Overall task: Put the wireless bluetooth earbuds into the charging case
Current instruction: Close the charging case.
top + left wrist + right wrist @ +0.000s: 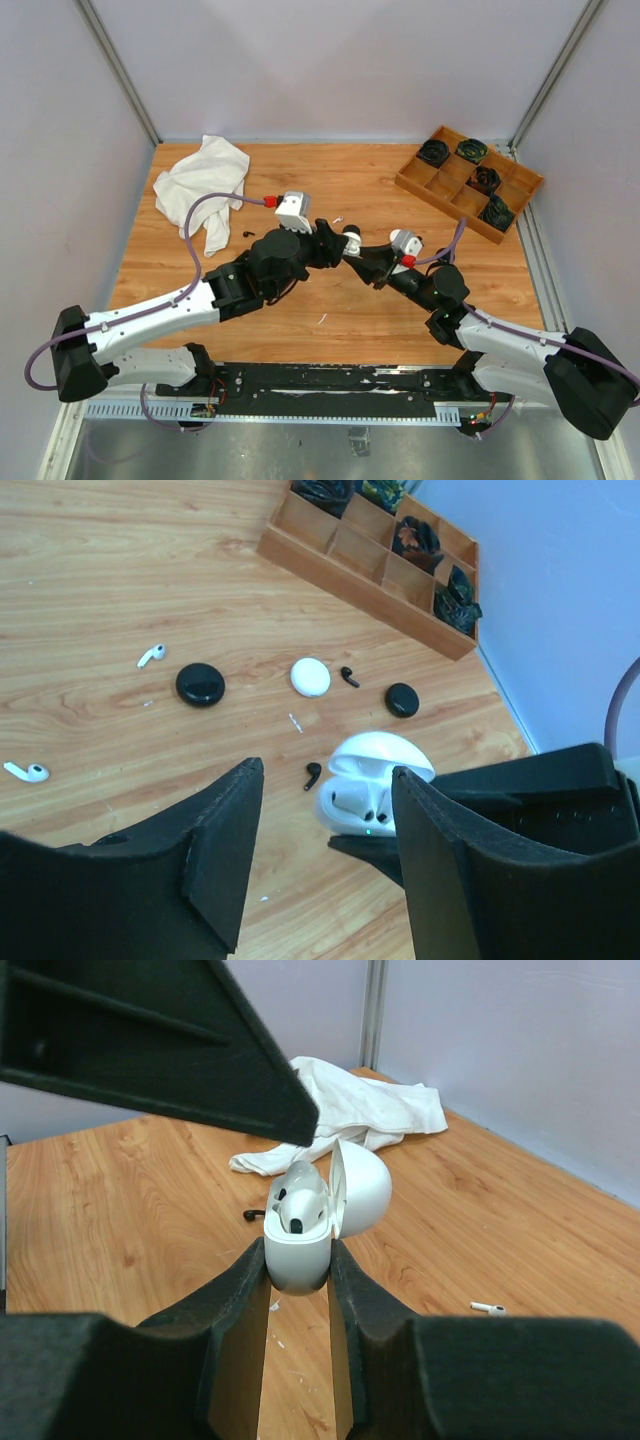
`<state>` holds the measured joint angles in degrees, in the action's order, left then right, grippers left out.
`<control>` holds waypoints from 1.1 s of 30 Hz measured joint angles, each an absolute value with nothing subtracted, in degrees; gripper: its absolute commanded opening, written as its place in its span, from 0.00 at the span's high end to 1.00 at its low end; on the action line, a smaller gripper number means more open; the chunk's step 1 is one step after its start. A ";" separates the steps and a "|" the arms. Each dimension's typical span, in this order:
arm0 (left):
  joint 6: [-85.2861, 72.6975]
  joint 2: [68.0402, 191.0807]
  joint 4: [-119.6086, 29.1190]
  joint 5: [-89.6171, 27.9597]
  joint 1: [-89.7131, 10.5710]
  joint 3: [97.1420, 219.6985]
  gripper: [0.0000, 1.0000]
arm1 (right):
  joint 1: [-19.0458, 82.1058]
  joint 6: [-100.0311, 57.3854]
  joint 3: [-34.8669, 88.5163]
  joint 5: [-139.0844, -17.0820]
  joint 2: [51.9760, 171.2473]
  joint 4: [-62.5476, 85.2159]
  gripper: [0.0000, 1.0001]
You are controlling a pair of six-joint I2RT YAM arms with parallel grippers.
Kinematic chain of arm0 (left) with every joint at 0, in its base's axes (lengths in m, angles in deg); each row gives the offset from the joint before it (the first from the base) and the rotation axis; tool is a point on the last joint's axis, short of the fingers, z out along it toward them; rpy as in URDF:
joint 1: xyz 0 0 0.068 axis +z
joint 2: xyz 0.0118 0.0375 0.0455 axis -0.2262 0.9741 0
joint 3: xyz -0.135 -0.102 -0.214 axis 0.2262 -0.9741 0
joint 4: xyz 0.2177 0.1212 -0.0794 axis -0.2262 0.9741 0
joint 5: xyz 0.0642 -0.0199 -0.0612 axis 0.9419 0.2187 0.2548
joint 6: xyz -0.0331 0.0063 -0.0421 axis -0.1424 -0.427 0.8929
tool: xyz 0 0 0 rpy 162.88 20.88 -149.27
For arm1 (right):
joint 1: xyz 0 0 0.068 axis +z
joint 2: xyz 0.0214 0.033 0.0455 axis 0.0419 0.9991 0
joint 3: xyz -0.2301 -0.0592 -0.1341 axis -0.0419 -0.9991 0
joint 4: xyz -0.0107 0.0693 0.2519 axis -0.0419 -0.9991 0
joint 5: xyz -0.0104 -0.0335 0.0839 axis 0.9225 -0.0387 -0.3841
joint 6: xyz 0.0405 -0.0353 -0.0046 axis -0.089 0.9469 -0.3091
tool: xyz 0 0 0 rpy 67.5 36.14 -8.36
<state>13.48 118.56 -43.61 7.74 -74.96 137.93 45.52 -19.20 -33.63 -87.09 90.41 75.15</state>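
Observation:
My right gripper (pixel 298 1262) is shut on an open white charging case (pixel 296 1245), held upright above the table with its lid (pixel 362 1188) swung back. A white earbud (pixel 300 1203) sits inside. The case also shows in the left wrist view (pixel 372 788) and the top view (pixel 352 236). My left gripper (pixel 327 774) is open and empty, just in front of the case. Loose on the table are white earbuds (pixel 150 656) (pixel 27 772) (pixel 488 1308) and black earbuds (pixel 349 676) (pixel 313 774) (pixel 252 1214).
Two black round cases (pixel 200 684) (pixel 402 699) and a white round case (pixel 310 677) lie on the wood table. A wooden divided tray (pixel 440 208) holding dark items stands at the back right. A crumpled white cloth (pixel 200 185) lies at the back left.

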 measured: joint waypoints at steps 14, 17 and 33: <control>11.47 109.27 -48.57 -21.79 -60.01 133.39 0.13 | 45.52 -19.22 -33.54 -93.56 90.34 74.54 0.99; 11.29 109.57 -49.56 -29.86 -57.65 133.36 0.13 | 45.54 -19.44 -33.04 -95.46 90.36 73.71 0.99; 11.34 115.65 -53.69 -52.28 -53.26 130.87 0.21 | 45.54 -20.99 -30.44 -98.98 89.95 71.19 0.98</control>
